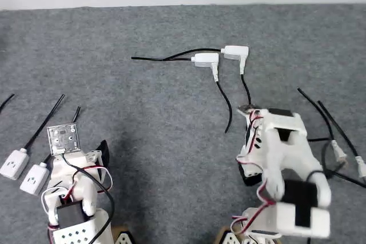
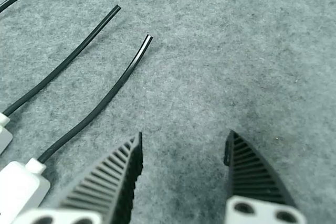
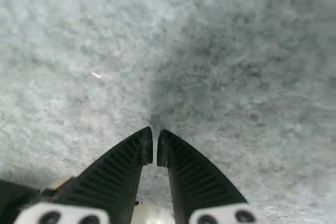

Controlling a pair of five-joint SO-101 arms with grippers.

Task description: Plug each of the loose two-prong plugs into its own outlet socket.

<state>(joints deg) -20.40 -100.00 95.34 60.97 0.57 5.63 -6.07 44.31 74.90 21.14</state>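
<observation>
Seemingly two pairs [image 1: 205, 58] lay joined at twelve o'clock on the worktop [image 1: 160, 141], loose sockets [image 1: 34, 178] at eight, loose plugs [image 1: 339, 152] at four. The left gripper [image 2: 184, 142] hung with fingers open beside the sockets; the right gripper [image 3: 155, 142], fingers closed on nothing, probably had to open over a plug next.

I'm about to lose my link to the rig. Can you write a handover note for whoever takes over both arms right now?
Left gripper: open, empty, over the grey felt mat, beside a white boxy outlet socket. A second white socket lies next to it.
Right gripper: shut, empty, low over the mat.
Loose: a slim white plug on a black cord and a second slim plug, outside the right arm.
Far middle: two white L-shaped pieces, probably joined pairs already; I cannot confirm it.
Left to do: seat all loose plugs, each in its own socket.
</observation>
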